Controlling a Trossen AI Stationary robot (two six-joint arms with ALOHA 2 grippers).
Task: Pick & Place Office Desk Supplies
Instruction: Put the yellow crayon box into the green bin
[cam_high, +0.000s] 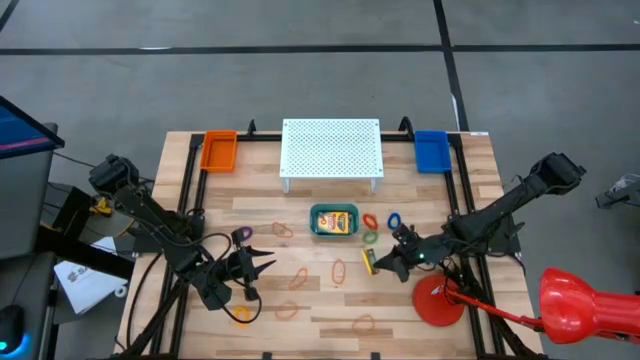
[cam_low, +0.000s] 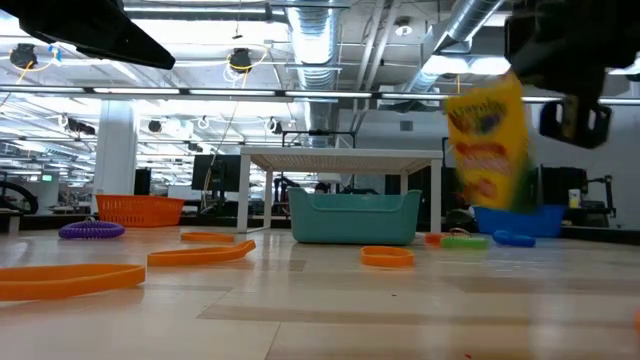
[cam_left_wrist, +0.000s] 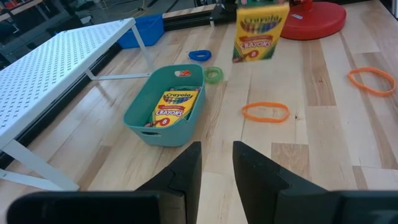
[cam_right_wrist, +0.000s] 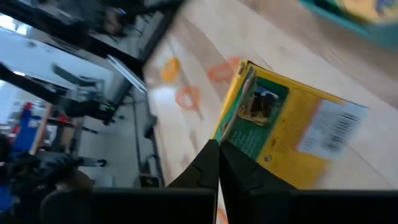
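I am clamping my right claw (cam_high: 377, 264) on the crayon box (cam_high: 368, 261), lifting it clear of the table's (cam_high: 480, 180) middle, so it can join its twin in the teal bin (cam_high: 334, 221). My left claw (cam_high: 262, 265), fingers apart and empty, is waiting near the front-left.

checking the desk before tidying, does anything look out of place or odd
Rubber bands lie scattered loose over the table rather than in a bin. One crayon box sits in the teal bin; the other box hangs in the right gripper, off the table.
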